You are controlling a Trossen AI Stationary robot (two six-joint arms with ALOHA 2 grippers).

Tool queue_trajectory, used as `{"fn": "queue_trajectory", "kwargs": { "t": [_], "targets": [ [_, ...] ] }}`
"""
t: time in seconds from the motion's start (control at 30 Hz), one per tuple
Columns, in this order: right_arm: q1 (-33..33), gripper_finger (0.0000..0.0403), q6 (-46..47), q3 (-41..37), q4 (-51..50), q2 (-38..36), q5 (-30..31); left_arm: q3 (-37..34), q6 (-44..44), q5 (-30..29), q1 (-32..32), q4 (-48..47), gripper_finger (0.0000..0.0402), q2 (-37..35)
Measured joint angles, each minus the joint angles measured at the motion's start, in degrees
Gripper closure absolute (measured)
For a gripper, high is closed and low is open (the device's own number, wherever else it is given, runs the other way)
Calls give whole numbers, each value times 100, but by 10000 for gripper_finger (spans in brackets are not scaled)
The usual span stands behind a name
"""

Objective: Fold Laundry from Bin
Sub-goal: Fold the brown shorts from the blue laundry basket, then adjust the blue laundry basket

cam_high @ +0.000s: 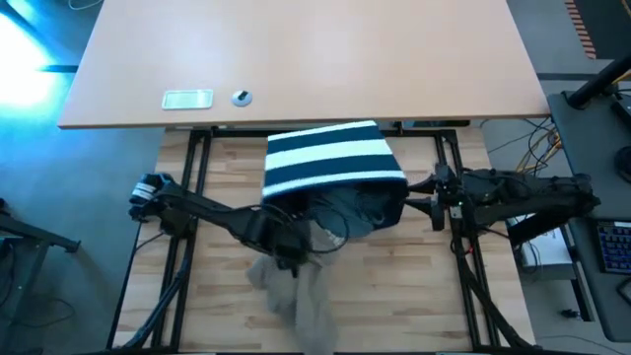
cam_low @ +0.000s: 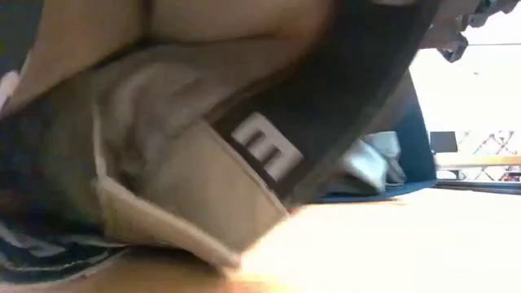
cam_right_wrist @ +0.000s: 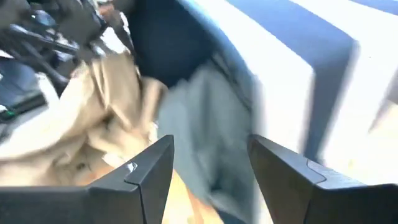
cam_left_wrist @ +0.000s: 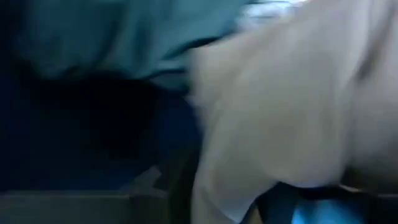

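Tan garment (cam_high: 296, 291) lies beneath left hand (cam_high: 296, 258).

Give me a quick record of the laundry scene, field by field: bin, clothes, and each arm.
bin: navy with white stripes, tipped on its side, mouth toward the robot
tan garment: pulled out onto the wooden table in front of the bin
other laundry: dark and teal cloth at the bin's mouth
left end effector: at the bin's mouth over the tan garment; grip unclear
right end effector: open, beside the bin's mouth, holding nothing
rear desk: two small items
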Motion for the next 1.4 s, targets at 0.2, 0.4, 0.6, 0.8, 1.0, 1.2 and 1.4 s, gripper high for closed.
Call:
{"fn": "queue_trajectory", "kwargs": {
  "t": [0.2, 0.4, 0.6, 0.8, 1.0, 1.2, 1.4],
  "targets": [
    [-2, 197, 253, 170, -360, 322, 102, -1033, -818, 503, -104, -662, 226, -643],
    [-2, 197, 348, 86, -214, 848, 162, -1804, -1419, 919, -402, -618, 223, -1343],
    [98, 197, 438, 99, 67, 1473, -136, -1323, -1803, 680, -929, -422, 210, -2133],
    [947, 197, 526, 157, 290, 1537, 449, -929, -3039, -433, -1696, -879, 205, -2787],
    [2314, 197, 508, 110, 682, 1833, 2261, -1153, -4536, -801, -2374, -1843, 205, -2962],
    [3228, 197, 881, 103, 904, 2590, 3850, -1635, -4919, -274, -2544, -1836, 205, -2659],
    [3319, 197, 2140, 101, 943, 3588, 4657, -1663, -5543, 502, -2731, -2121, 205, -2305]
  ]
}}
